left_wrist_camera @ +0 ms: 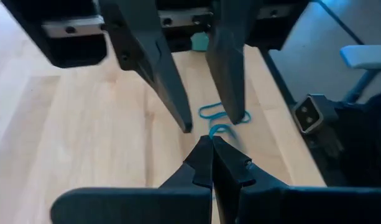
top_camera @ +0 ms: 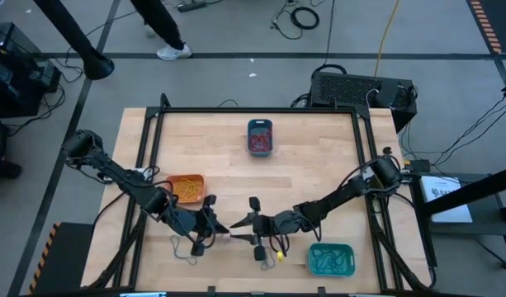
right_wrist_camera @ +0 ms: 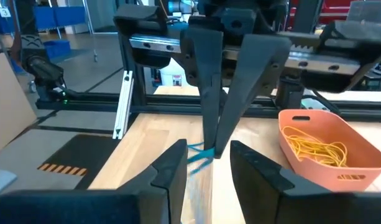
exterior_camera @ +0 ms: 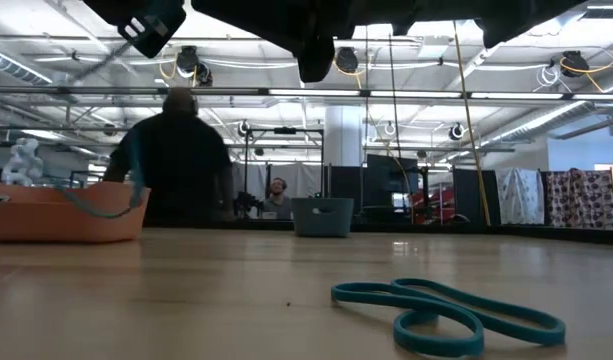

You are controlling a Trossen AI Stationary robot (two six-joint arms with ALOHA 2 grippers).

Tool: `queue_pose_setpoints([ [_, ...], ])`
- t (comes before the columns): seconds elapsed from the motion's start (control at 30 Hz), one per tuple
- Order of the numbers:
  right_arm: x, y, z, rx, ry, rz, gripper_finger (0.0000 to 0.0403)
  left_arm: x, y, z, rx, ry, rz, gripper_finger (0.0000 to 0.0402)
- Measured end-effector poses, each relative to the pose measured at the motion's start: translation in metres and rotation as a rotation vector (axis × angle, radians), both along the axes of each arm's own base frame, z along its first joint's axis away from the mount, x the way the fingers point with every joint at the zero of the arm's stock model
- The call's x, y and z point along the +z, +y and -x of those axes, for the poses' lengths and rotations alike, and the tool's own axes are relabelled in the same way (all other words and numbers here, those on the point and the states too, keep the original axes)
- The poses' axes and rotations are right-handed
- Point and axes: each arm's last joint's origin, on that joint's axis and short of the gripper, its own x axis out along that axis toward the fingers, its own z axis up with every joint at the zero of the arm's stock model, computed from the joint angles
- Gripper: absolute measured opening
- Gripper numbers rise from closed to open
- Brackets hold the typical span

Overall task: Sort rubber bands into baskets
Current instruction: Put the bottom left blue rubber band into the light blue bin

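A teal rubber band [exterior_camera: 448, 312] lies flat on the wooden table in twisted loops. It also shows in the left wrist view [left_wrist_camera: 222, 121]. My left gripper [top_camera: 215, 224] [left_wrist_camera: 209, 146] is shut on another teal band, well above the table. My right gripper [top_camera: 251, 223] [right_wrist_camera: 209, 163] faces it, open, one finger on either side of the band. The orange basket [top_camera: 186, 187] holds yellow bands. The dark teal-blue basket [top_camera: 260, 137] holds red ones. The turquoise basket [top_camera: 330, 260] holds teal ones.
Black frame rails [top_camera: 153, 140] run along the table's left, far and right sides. A person [exterior_camera: 176, 160] stands beyond the far edge. Bare wood lies between the baskets. A thin grey loop [top_camera: 185, 249] lies near the front edge, left of the grippers.
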Motion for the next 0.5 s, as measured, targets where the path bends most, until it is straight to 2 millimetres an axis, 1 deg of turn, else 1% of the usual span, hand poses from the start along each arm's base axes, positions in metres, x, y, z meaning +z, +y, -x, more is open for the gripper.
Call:
queue_pose_setpoints([
  [0.37,-0.0031,-0.0045,-0.0014,-0.014,0.032,-0.001,0.0114,0.0001,0.0009,-0.0003,0.028,-0.01,-0.016,0.0],
  [0.43,-0.004,-0.0051,-0.0016,-0.015,0.041,0.003,0.0105,0.0002,0.0009,-0.0003,0.028,-0.01,-0.015,0.0],
  [0.5,-0.005,-0.0061,-0.0018,-0.019,0.052,0.008,0.0088,0.0001,0.001,-0.0002,0.028,-0.009,-0.016,0.0],
])
